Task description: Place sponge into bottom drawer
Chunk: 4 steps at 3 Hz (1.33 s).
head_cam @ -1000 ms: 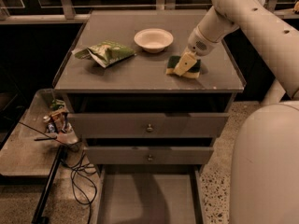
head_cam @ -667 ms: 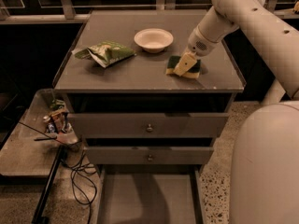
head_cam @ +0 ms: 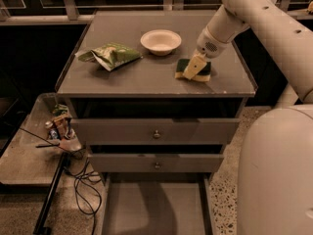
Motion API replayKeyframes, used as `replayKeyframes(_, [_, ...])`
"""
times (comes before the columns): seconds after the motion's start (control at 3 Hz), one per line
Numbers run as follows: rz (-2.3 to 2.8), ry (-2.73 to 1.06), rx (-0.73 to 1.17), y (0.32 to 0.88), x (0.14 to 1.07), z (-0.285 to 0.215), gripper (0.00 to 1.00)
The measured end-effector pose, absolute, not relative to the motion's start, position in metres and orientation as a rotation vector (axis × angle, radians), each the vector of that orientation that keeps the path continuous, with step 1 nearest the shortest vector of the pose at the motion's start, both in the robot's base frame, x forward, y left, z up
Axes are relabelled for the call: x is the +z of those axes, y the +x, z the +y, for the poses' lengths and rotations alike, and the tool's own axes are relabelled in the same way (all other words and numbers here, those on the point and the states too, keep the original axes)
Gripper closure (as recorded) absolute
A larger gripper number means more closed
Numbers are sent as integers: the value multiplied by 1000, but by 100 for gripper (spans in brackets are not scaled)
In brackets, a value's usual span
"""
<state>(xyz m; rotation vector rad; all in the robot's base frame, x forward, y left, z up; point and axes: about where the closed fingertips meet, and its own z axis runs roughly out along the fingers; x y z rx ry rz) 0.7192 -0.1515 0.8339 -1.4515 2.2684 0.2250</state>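
The sponge, dark green on top with pale yellow foam below, lies on the right part of the grey cabinet top. My gripper reaches down from the upper right and is right on the sponge, covering its middle. The bottom drawer is pulled open at the foot of the cabinet, a wide shallow grey tray with nothing in it.
A white bowl stands at the back middle of the top, and a green-and-white snack bag lies to its left. Two narrower drawers with round knobs are below the top. A low side table with clutter and cables are at the left.
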Motion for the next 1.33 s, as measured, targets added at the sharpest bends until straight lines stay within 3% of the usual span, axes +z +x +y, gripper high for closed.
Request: replayKeyframes(1.33, [2124, -1420, 195, 605, 912, -151, 100])
